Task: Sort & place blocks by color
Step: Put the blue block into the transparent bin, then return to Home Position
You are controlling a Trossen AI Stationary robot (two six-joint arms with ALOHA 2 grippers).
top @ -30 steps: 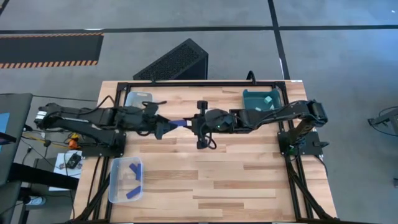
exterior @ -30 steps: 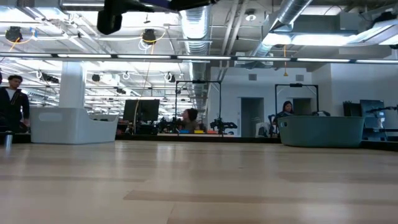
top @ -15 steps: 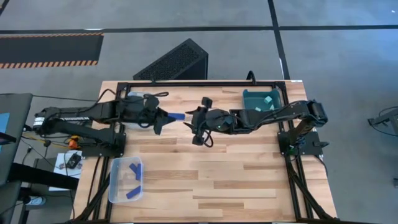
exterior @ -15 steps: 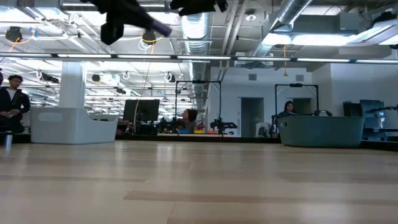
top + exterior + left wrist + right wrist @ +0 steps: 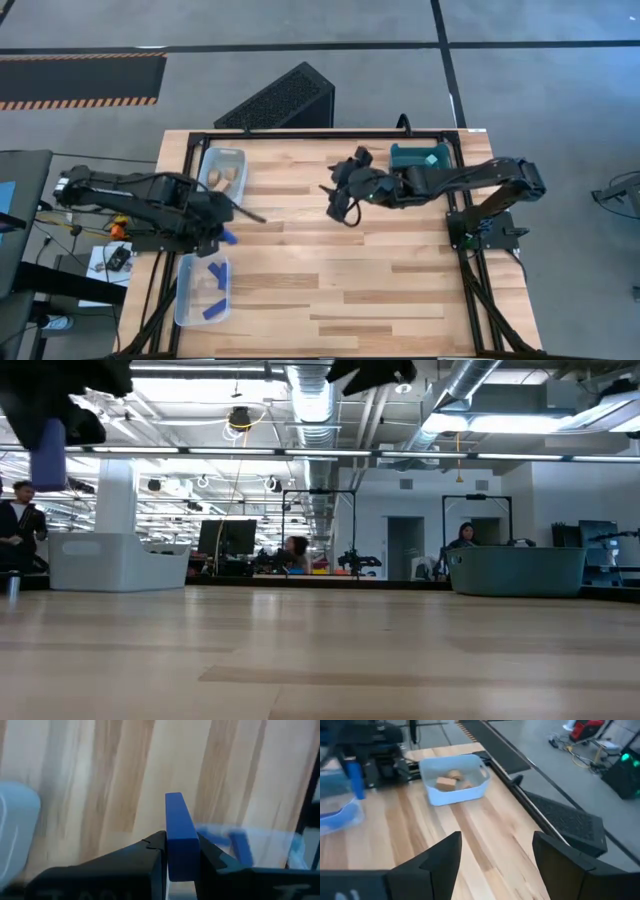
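Blocks sorted into bins, with one dark blue bar up in the air. From the high view, the left gripper pinches that bar just above the top end of the clear bin, which sits at the table's left front and already holds blue blocks. At the back left, the grey bin carries pale tan blocks. At the back right, the teal bin shows a light cyan cube inside. The right gripper hangs over the table's middle back, near the teal bin, fingers apart and holding nothing.

Down to the low view: the blue bar hangs upright at the upper left, clamped from above by the left gripper's dark mass. The grey bin stands left, the teal bin right, and people show in the room behind.

Left wrist view: the two fingers squeeze the blue bar between them, and below it lie the clear bin's rim and blue blocks within.

Right wrist view: the fingers are spread wide over bare wood, the grey bin with tan blocks lies ahead, and off at the side the left gripper's blue bar stands above the clear bin.
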